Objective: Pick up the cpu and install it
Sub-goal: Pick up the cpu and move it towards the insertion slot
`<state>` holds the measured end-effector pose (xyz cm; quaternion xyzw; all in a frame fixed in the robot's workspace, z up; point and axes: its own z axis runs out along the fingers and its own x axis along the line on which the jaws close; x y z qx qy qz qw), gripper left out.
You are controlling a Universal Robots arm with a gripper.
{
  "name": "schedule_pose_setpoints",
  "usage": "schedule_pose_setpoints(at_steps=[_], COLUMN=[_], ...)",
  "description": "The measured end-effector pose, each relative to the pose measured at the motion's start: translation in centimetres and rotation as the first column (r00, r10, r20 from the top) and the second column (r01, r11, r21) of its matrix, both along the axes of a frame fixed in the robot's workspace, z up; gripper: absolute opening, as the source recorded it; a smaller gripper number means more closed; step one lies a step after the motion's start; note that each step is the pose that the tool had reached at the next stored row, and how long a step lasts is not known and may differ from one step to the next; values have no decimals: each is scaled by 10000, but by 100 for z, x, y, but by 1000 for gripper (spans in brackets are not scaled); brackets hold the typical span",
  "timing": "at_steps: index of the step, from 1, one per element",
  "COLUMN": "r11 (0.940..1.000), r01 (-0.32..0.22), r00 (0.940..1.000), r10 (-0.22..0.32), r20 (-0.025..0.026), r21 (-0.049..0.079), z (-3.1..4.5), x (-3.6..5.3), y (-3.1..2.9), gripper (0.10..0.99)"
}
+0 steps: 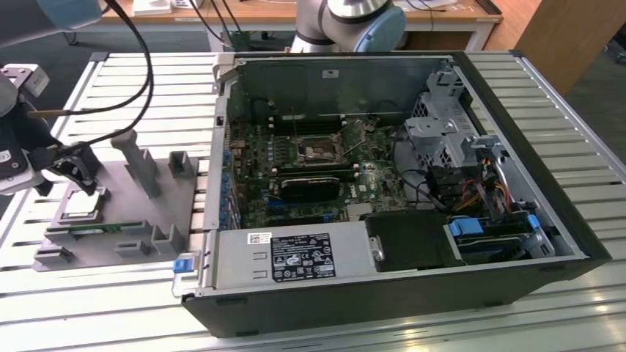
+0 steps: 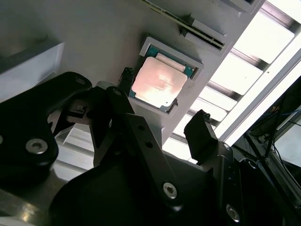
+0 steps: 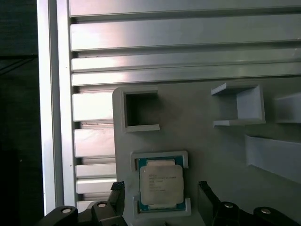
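Observation:
The cpu (image 1: 82,207) is a small square chip with a silver top, lying flat in a framed pocket of the grey holder plate (image 1: 137,220) at the exterior view's left. My gripper (image 1: 80,178) hangs just above it, open. In both wrist views the cpu (image 2: 158,83) (image 3: 161,182) lies between the two black fingers (image 2: 201,134) (image 3: 205,194), which stand apart on either side of it without closing on it. The open computer case (image 1: 391,183) lies on its side in the middle, with the bare socket (image 1: 318,152) showing on its motherboard.
The holder plate carries upright grey posts (image 1: 140,163) and a green memory stick (image 1: 93,229) along its front edge. A power supply box (image 1: 293,257) and drive cage (image 1: 440,132) fill the case's sides. Another arm's base (image 1: 347,22) stands behind. The table (image 1: 117,293) is slatted aluminium.

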<state>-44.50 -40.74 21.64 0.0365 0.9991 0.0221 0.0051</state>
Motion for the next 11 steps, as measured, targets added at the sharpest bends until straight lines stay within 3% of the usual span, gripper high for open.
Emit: schedule_pose_setpoints(at_steps=[11], r11=[10000], r01=[0], r00=[10000], r10=[0], r20=[0], r21=[0], z=[-104], x=[3], y=[0], gripper=[718])
